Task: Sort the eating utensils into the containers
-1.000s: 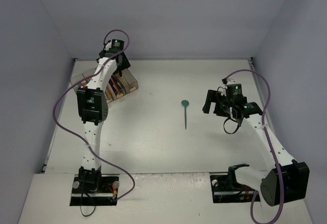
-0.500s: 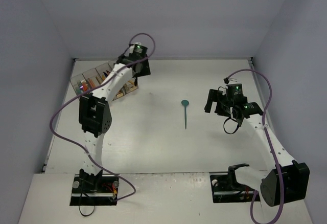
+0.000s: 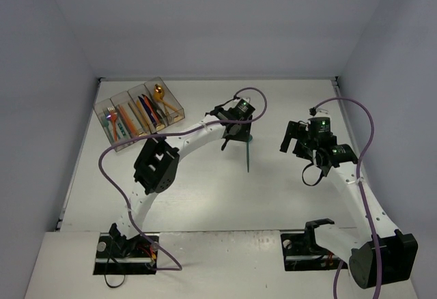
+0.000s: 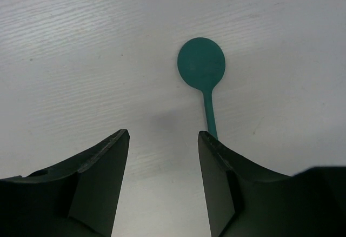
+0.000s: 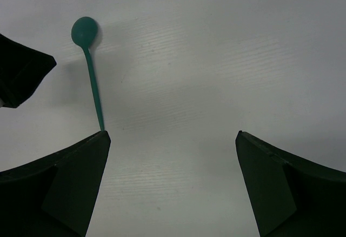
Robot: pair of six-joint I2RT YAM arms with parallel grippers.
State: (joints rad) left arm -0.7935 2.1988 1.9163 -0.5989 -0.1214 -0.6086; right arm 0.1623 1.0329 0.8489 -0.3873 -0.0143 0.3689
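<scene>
I log left end effector (image 4: 162,137) spread over teal spoon (image 4: 201,64) on table (image 4: 81,58); right end effector (image 5: 172,135) spread too.

Left arm (image 3: 191,132) and right arm (image 3: 362,196): white links, black joint housings, black bases. Small dark screw holes dot the white links. A purple cable (image 3: 101,166) loops along each arm. Green lights (image 3: 241,106) glow at the wrists. Left gripper (image 4: 162,132) and right gripper (image 5: 172,133): matte black, wedge-shaped fingers.
</scene>
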